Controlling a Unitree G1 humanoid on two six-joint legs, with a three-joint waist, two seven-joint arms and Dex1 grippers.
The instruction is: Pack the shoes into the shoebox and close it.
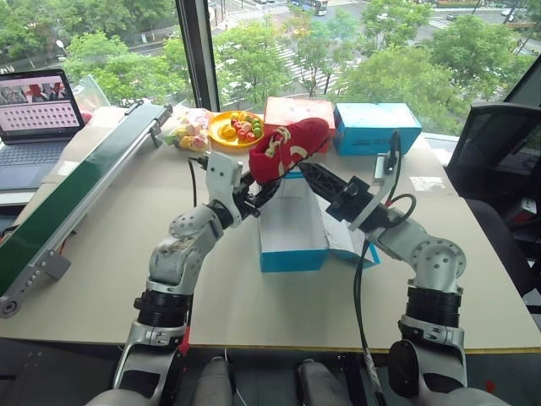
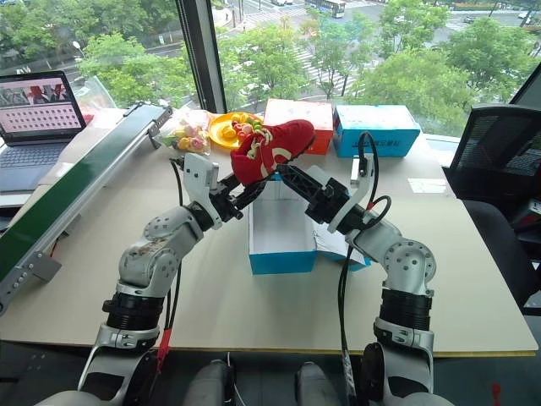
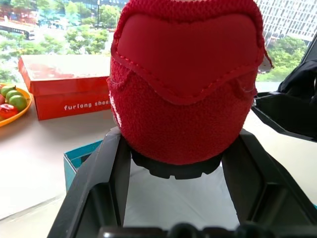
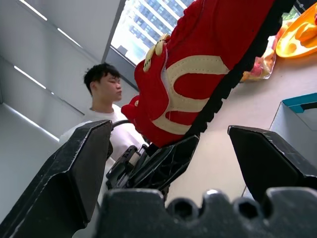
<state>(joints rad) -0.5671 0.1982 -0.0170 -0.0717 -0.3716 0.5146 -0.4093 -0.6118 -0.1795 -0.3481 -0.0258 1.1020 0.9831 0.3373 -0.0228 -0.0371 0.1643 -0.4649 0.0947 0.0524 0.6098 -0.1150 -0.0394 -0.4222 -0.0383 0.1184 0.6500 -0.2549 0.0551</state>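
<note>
While aloft, red shoe (image 1: 287, 148), cream-trimmed

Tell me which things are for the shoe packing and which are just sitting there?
For the job: red shoe held in the left hand; open right hand; blue shoebox.

Just sitting: red box, other blue box, fruit plate, laptop.

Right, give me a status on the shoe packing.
Done: the shoebox stands open on the table. In hand: the left gripper holds one red shoe above the box, its jaws clamped on it; the right gripper sits beside it, jaws wide open. Left: lower this shoe in, pack the other, close the lid.
</note>
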